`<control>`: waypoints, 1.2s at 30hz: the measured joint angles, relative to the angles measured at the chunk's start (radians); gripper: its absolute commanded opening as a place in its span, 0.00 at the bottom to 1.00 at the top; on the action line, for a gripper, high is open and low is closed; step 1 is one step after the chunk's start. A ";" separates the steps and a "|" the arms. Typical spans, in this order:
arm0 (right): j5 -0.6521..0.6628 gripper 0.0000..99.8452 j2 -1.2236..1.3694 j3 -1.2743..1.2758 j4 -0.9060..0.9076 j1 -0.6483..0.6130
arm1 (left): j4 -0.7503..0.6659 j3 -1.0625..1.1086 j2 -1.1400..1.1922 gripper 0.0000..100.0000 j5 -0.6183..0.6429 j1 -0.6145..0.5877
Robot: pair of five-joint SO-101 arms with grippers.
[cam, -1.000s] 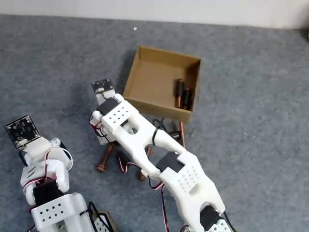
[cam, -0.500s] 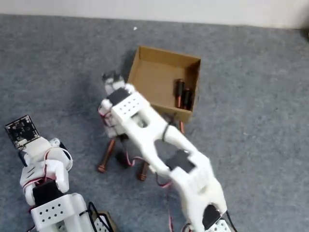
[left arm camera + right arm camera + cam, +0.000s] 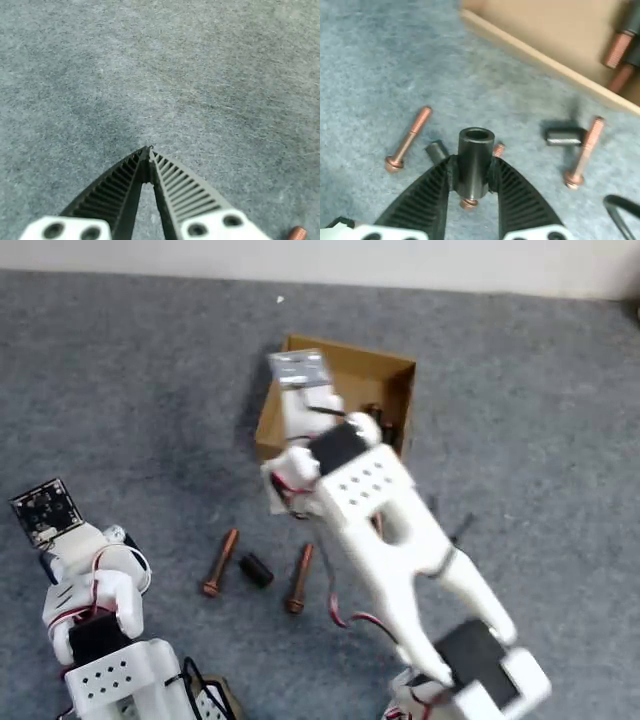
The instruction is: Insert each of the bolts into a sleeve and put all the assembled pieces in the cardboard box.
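My right gripper [image 3: 473, 164] is shut on a black sleeve [image 3: 475, 148], held up off the carpet with its hollow end showing. Under it lie a copper bolt [image 3: 409, 139], a loose sleeve [image 3: 435, 150], and a second bolt [image 3: 498, 149] partly hidden behind the held sleeve. Farther off are another sleeve [image 3: 563, 136] and bolt [image 3: 584, 152]. The high view has the right arm [image 3: 372, 490] raised at the near wall of the cardboard box [image 3: 300, 358]. Assembled pieces [image 3: 619, 50] lie in the box. My left gripper [image 3: 146, 151] is shut on nothing, low over bare carpet.
The left arm [image 3: 95, 590] is folded at the near left, apart from the parts. Two bolts [image 3: 218, 562] [image 3: 298, 578] and a sleeve [image 3: 255, 570] lie between the arms. A bolt's tip [image 3: 296, 233] shows at the left wrist view's edge. Grey carpet [image 3: 120, 390] spreads all round.
The right arm has risen from the parts on the carpet and swung toward the box, uncovering two bolts and a sleeve. The left arm has not moved.
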 measured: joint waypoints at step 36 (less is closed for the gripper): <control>0.086 0.00 -0.924 1.054 -0.488 0.540 | 0.376 -0.238 0.028 0.14 -0.422 0.476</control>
